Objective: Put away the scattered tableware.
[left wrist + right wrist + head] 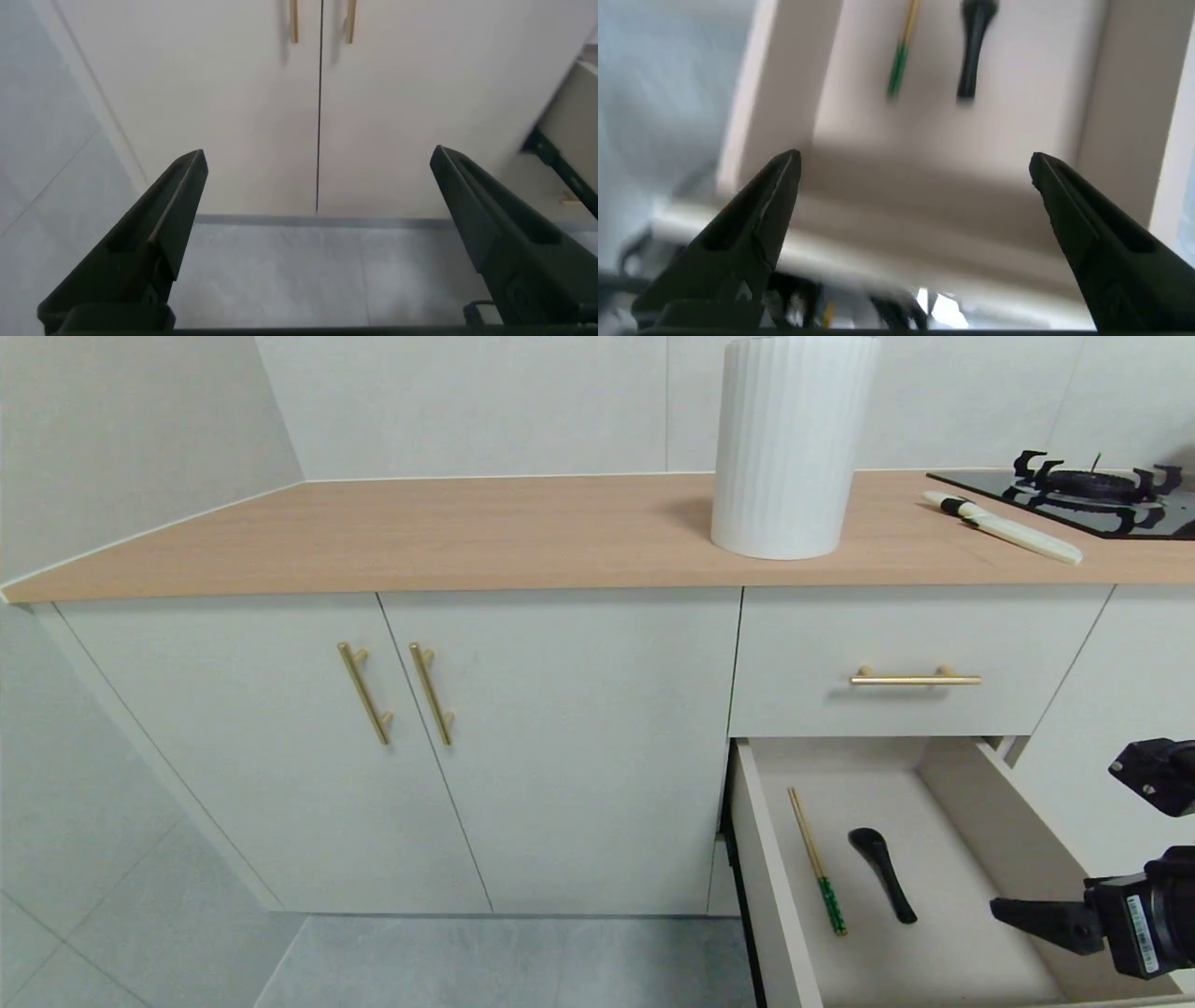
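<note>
The right gripper hung nearest, over the front right corner of the open drawer, its fingers spread wide and holding nothing. Beneath it ran the drawer's front edge. Farther in, the chopsticks lay side by side close to the left wall, green ends toward the front. The black spoon lay just beside them, apart, bowl toward the back. A broad strip of bare drawer floor showed between the spoon and the right wall.

The left gripper was low before the double cabinet doors, fingers likewise parted and unladen, with grey floor under it and the doors' seam running down between the fingers.

Above the open drawer sat a shut drawer with a brass handle. On the countertop a white ribbed container stood upright above the seam between cabinet and drawers. A pale knife lay to its right, near the counter's front edge, just beside the black stove.
</note>
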`<state>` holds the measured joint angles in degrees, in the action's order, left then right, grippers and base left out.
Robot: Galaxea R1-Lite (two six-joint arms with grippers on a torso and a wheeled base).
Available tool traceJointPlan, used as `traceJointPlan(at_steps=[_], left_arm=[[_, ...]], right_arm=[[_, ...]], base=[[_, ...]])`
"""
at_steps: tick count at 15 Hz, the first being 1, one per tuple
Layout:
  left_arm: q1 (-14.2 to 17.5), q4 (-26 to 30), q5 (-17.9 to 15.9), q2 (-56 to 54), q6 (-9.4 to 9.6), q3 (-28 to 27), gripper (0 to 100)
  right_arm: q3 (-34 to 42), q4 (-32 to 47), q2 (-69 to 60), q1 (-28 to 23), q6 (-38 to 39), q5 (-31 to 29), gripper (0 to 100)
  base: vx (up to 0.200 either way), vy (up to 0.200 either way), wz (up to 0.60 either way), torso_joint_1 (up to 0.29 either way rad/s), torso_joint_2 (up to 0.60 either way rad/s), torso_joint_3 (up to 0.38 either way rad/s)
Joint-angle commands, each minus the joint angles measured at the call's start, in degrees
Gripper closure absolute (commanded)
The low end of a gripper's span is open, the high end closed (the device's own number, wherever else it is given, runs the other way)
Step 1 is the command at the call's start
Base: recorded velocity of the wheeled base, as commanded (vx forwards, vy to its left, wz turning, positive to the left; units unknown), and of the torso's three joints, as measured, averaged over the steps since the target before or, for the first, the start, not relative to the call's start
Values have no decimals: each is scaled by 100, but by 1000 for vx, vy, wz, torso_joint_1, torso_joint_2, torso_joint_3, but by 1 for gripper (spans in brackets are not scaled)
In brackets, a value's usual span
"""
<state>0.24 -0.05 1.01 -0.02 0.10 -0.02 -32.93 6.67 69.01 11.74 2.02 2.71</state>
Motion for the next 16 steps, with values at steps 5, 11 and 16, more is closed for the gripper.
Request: traceJointPlan(at_steps=[5, 11, 16], left_arm=[[2, -4, 4, 2, -10, 2, 0], [2, -4, 4, 2, -10, 2, 0], [2, -4, 4, 2, -10, 2, 0]], right_arm=[[-82, 862, 51, 13, -378, 11, 0], [-785, 2629, 1255, 13, -378, -7, 0], [-742, 2374, 1818, 13, -352, -16, 0]], base=[[-40, 0, 0, 2, 1, 3], [0, 0, 0, 0, 0, 0], [0, 0, 0, 0, 0, 0]])
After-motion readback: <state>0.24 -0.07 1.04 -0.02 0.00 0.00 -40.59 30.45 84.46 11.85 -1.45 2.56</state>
